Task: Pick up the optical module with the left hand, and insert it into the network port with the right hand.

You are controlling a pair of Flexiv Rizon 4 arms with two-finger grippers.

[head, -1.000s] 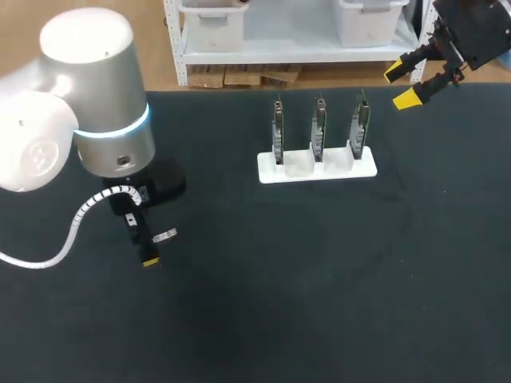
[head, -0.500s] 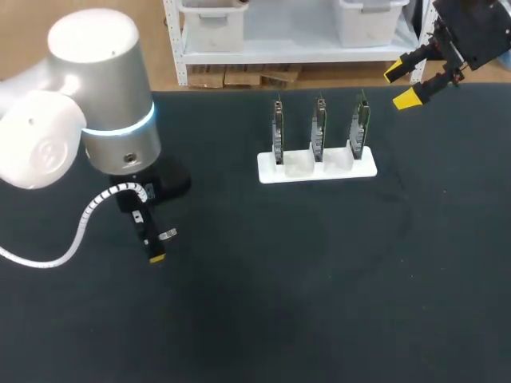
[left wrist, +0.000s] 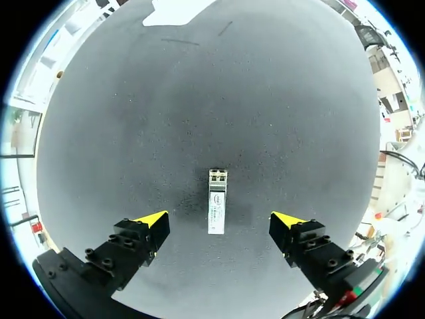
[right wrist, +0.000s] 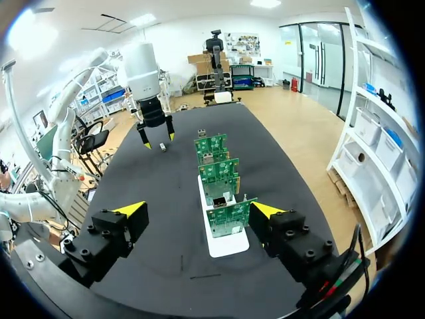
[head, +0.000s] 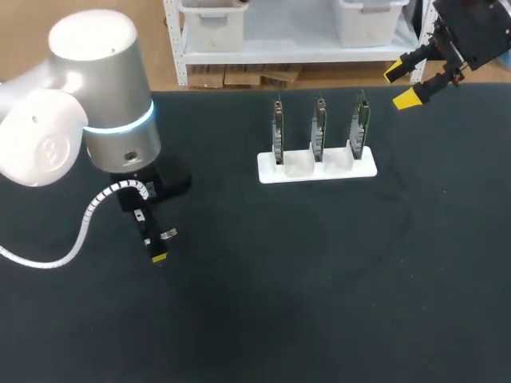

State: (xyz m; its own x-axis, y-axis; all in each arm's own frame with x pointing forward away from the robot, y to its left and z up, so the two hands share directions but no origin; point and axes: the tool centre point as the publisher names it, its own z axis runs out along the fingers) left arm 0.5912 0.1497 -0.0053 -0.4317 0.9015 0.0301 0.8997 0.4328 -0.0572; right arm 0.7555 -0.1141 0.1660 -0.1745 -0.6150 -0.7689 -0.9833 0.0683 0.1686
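The optical module (left wrist: pixel 217 201), a small silver bar, lies flat on the black table (left wrist: pixel 279 106). My left gripper (left wrist: pixel 220 220) hangs straight over it, open, with a yellow tip on each side and neither touching it. In the head view the module (head: pixel 167 234) shows beside the one visible yellow fingertip (head: pixel 159 257). A white stand (head: pixel 317 169) holds three upright green boards (head: pixel 318 128) with the network ports. My right gripper (head: pixel 400 85) is open and empty above the table's far right edge, behind the stand; the nearest board (right wrist: pixel 228 219) is just ahead of it.
The black table (head: pixel 319 303) stretches bare in front of the stand and to the right. My left arm's big silver wrist (head: pixel 104 96) and its white cable (head: pixel 76 231) hang over the left part of the table.
My left arm has shifted slightly to the right, bringing its fingers closer around the module. The right arm has not moved.
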